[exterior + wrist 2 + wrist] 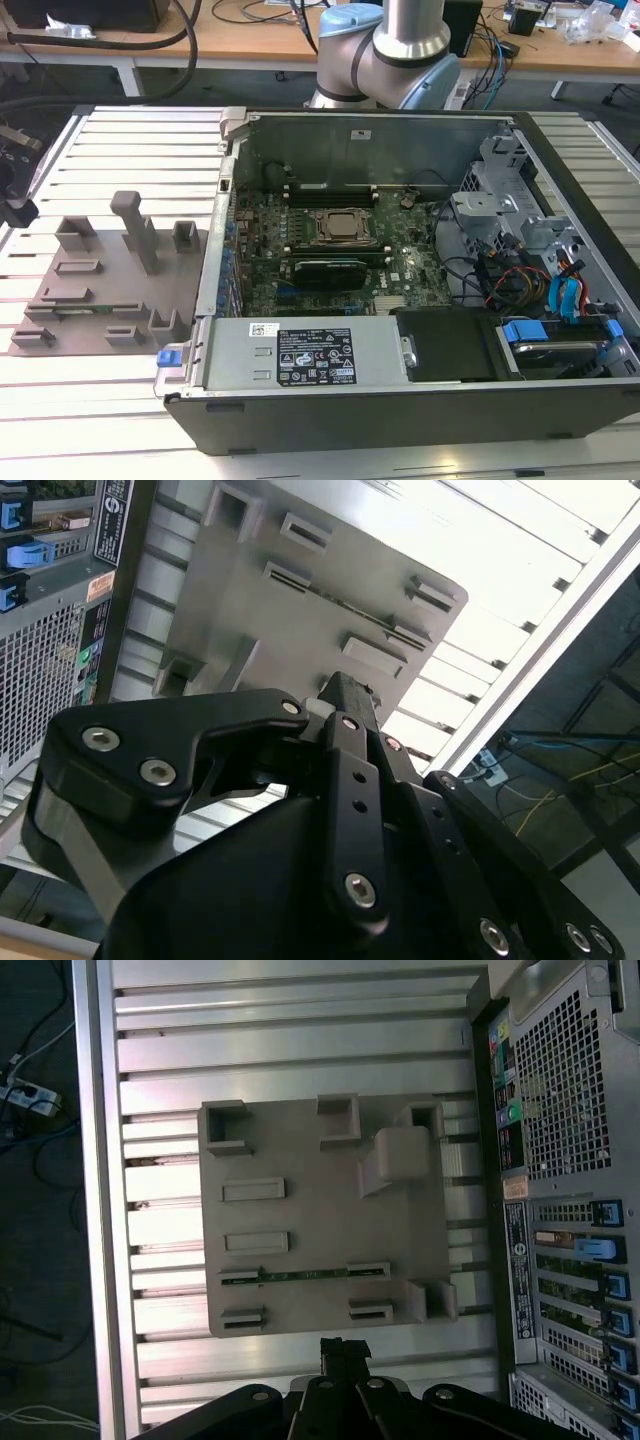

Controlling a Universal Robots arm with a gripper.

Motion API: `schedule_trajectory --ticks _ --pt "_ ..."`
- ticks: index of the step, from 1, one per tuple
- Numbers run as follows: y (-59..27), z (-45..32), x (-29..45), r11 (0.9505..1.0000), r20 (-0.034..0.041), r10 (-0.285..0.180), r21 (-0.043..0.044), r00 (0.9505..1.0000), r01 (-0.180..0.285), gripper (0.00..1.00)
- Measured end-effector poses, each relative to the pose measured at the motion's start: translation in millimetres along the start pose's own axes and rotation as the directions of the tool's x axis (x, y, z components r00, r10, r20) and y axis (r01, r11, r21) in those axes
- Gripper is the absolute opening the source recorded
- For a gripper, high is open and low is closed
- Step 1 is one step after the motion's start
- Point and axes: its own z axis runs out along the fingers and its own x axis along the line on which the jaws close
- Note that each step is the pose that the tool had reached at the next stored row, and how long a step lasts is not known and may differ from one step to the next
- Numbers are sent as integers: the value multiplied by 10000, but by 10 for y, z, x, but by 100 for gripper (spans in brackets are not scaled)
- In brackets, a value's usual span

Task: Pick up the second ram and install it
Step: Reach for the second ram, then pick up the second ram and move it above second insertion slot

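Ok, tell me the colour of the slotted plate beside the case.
Grey-brown plate, clearest in first wrist view.

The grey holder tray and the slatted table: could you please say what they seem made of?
The grey holder tray looks like matte plastic: uniform dull grey, no glare. The slatted table looks like bare aluminium: pale ribbed profiles with bright sheen.

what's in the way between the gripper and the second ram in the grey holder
Nothing visible. In the first wrist view the second ram sits on edge in the grey holder, uncovered. The gripper hangs over the holder's edge, and only a low empty slot pair lies between them.
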Motion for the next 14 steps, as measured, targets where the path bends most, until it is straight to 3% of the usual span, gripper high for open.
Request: schedule_trajectory --ticks 10,11,14 --pt "0 2 0 10000 1 -2 0 10000 2 10" --pt "0 2 0 9989 -17 -468 -12 9989 468 10" --pt "0 2 0 9920 -44 -1260 -34 9920 1259 10"
